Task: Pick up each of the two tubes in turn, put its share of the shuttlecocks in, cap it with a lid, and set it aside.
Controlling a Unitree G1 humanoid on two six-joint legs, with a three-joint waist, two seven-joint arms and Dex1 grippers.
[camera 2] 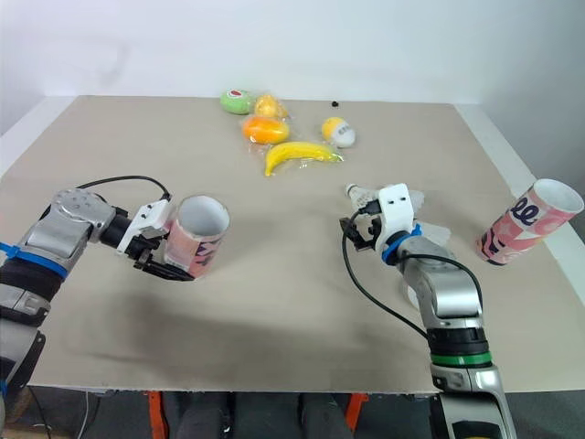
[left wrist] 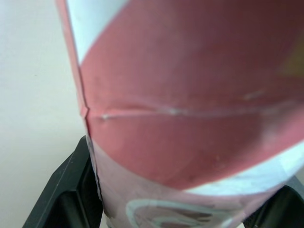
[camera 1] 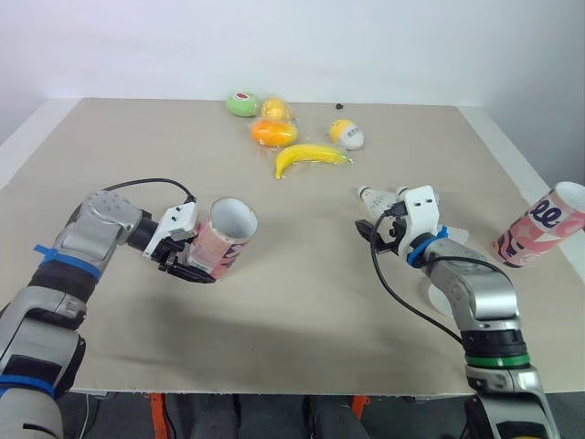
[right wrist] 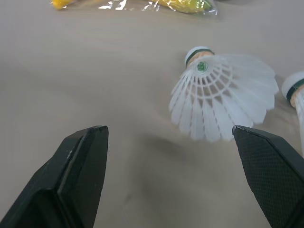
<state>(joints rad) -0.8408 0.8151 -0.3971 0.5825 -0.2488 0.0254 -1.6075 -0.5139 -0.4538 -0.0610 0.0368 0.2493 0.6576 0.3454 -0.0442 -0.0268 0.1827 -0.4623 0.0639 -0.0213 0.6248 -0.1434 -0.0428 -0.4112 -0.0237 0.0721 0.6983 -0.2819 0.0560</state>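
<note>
While right pincer gapes, shuttlecock just ahead

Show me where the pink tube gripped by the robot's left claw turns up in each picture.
Left eye view: the pink tube is left of centre, open mouth tilted up.
Right eye view: the same tube, again left of centre.
Left wrist view: its wall close up, between the black fingers.
Right wrist view: aimed elsewhere, at a shuttlecock.
Shared landmark: the left claw clamped on it; the banana lies beyond in both eye views.
</note>
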